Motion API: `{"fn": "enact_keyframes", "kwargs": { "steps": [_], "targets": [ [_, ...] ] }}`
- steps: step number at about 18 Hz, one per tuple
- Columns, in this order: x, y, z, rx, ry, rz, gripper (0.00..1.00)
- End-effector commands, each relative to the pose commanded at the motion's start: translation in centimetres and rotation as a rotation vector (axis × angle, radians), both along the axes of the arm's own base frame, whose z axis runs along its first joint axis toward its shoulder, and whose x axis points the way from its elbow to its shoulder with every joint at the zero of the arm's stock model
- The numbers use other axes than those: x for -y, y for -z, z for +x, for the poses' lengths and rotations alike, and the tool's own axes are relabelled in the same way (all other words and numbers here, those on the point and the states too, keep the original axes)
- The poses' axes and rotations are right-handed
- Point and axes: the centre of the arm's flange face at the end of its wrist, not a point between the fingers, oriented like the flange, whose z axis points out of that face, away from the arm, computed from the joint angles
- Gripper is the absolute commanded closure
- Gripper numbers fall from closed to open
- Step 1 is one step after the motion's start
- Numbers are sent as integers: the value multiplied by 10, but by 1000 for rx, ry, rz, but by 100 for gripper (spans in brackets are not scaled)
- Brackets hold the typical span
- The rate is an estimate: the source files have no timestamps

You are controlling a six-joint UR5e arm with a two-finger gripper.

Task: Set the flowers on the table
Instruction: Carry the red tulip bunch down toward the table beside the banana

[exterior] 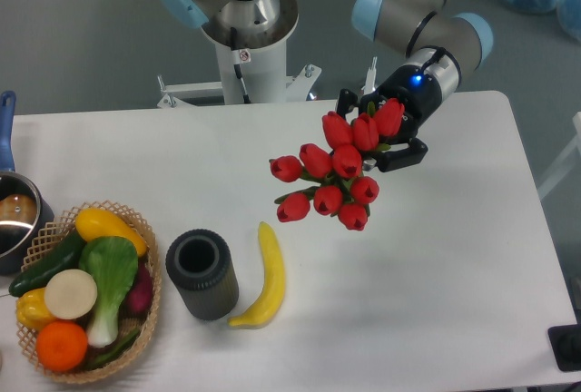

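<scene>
The flowers [334, 174], a bunch of red tulip buds, hang in the air above the right middle of the white table [436, 265]. Their stems run up and right into my gripper [386, 133], which is shut on them; the stems are mostly hidden behind the buds and the gripper body. The buds point down and left, toward the camera. The bunch looks lifted off the tabletop, though I cannot tell its exact height.
A yellow banana [263, 279] and a dark grey cylindrical cup [201, 274] lie left of the flowers. A wicker basket [152, 306] of vegetables stands at the front left. A pot [14, 220] sits at the left edge. The robot base [245, 38] is at the back.
</scene>
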Motion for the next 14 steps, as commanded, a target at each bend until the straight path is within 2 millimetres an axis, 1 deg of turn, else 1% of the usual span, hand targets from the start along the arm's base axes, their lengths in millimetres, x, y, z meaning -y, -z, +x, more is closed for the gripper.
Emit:
{"fn": "enact_keyframes", "kwargs": {
  "steps": [6, 10, 12, 14],
  "targets": [
    [1, 1, 0, -11, -2, -24, 68],
    [5, 2, -6, -50, -18, -101, 69],
    [1, 0, -7, -72, -14, -134, 69],
    [-2, 4, -6, -116, -12, -229, 69]
  ]
}}
